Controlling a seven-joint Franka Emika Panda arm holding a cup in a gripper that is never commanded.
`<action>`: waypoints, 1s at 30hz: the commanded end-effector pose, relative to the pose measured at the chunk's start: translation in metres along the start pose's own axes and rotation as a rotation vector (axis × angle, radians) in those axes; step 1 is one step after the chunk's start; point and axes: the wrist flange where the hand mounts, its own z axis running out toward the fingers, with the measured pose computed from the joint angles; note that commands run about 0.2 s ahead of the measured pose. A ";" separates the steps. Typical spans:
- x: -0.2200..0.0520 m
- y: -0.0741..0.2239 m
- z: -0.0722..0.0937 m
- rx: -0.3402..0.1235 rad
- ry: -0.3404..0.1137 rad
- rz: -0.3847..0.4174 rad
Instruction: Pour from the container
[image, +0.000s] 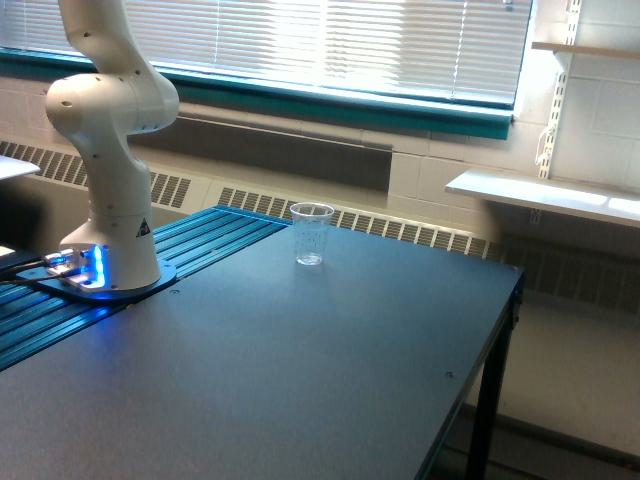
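White, glossy, rounded arm (105, 150) segments; small triangular warning sticker near the bottom; round dark base plate (110, 290) with blue lights glowing.

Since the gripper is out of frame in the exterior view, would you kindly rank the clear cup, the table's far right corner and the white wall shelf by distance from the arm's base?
Measured from the arm's base:
1. Clear cup, standing mid-table near the far edge.
2. Table's far right corner, toward the exterior view's right.
3. White wall shelf, beyond the table, on the wall.
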 end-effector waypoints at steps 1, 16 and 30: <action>-0.015 0.011 -0.021 0.015 0.021 -0.082; -0.086 0.026 -0.032 0.037 -0.020 -0.155; -0.169 0.047 -0.021 0.020 -0.120 -0.216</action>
